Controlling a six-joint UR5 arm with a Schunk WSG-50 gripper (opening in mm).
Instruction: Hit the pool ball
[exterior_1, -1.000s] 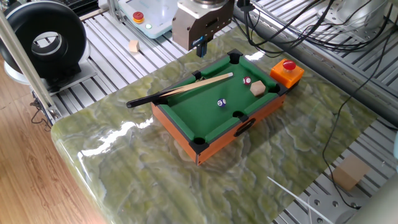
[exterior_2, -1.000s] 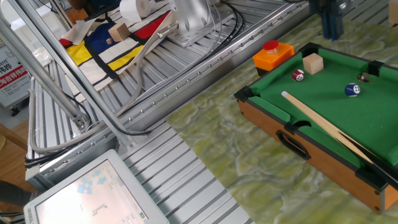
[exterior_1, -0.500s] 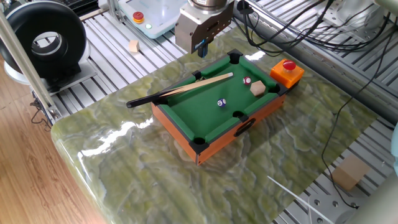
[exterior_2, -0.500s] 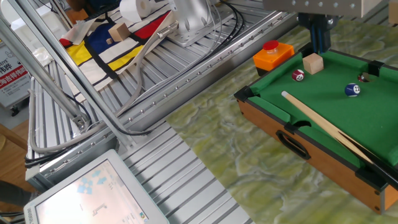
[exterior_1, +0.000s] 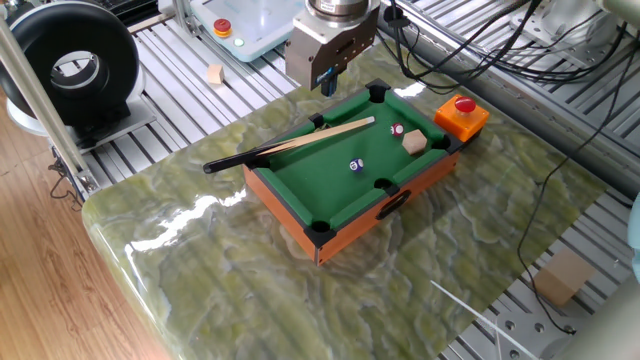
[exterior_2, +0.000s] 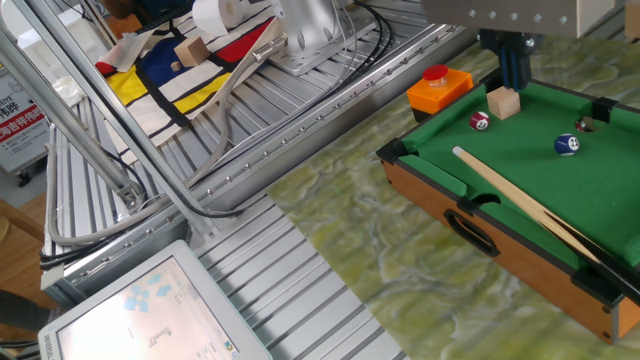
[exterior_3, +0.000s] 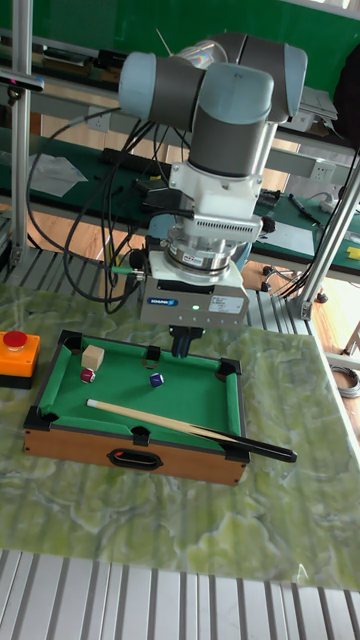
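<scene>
Above the far rail, nothing gripped

Overhead, the end effector (exterior_3: 181, 347) hangs near the far rail of the toy pool table (exterior_1: 300, 214), fingers seemingly together and empty, though the view is poor. On the green felt lies the pool ball (exterior_1: 355, 166), apart from the cue stick (exterior_1: 290, 146), the red-and-white ball (exterior_1: 397, 130) and the wooden cube (exterior_1: 414, 142).

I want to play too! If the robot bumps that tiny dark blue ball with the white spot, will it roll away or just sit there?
The tiny dark blue ball with the white spot is round and sits free on flat green felt, so a bump would probably send it rolling. It looks small and light, so even a gentle tap may do. The raised rails would likely stop it, unless it drops into a pocket.
</scene>
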